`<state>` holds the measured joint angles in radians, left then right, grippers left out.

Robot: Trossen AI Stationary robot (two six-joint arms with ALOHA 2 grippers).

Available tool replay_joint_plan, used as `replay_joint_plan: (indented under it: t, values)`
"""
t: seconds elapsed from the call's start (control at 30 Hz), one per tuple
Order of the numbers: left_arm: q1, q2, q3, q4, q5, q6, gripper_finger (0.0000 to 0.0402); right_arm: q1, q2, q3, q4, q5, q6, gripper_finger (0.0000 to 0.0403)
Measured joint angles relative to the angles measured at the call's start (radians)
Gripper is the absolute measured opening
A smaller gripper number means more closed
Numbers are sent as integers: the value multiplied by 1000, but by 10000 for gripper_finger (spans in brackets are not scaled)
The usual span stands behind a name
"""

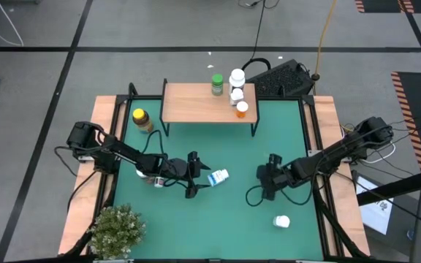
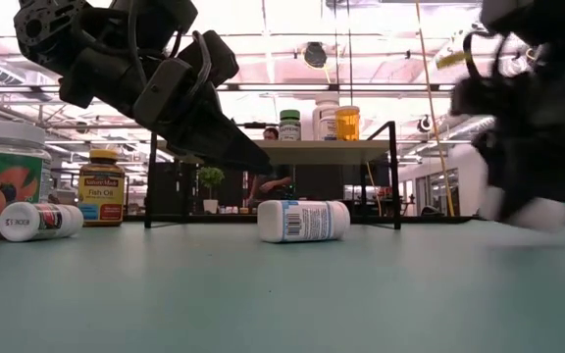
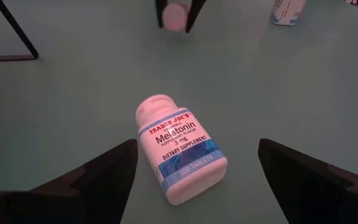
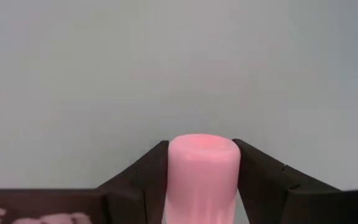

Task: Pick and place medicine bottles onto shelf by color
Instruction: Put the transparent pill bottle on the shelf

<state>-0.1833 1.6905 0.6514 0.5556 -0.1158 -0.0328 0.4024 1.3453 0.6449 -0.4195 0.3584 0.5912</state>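
**Operator:** Green mat covers the counter [image 1: 218, 219]. Which step are we in?

**Technician:** We judge it to be the pick step, on two fronts. The right end effector [image 4: 201, 180] sits in the right half of the counter, with a pale pink-looking bottle [image 4: 202, 171] between its fingers [image 4: 263, 180]. The fingers stand against both sides of that bottle, so we read it as grasped. The left end effector [image 3: 194, 180] is released, fingers spread wide, hovering near the counter's centre over the blue-white bottle [image 3: 179, 152].

**Operator:** How does that blue-white bottle lie?

**Technician:** On its side, on the mat. In the left wrist view its cap points away from the end effector, and its long axis runs roughly along the approach line, between the two fingers. In the high view the axis is tilted toward the shelf's [image 1: 196, 106] right end.

**Operator:** What does the next move call for?

**Technician:** In our judgement, the right arm lifts its bottle clear and carries it to the shelf along the counter's far edge, beside the white bottles [image 1: 236, 84]. The left arm lowers and closes across the label.

**Operator:** Risks?

**Technician:** A lying bottle may roll if one finger touches first.
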Motion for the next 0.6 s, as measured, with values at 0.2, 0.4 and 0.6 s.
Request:
replay_joint_plan:
  t: [0.2,0.4,0.6]
  values:
    - [-8,0,0,15,-9,52,337,-55,0,-45,539,113,-88,149]
    - [-54,0,0,24,-226,245,337,-168,-1,-195,1137,112,-57,154]
    - [-101,-1,31,71,-414,437,336,-257,40,-274,1427,110,152,153]
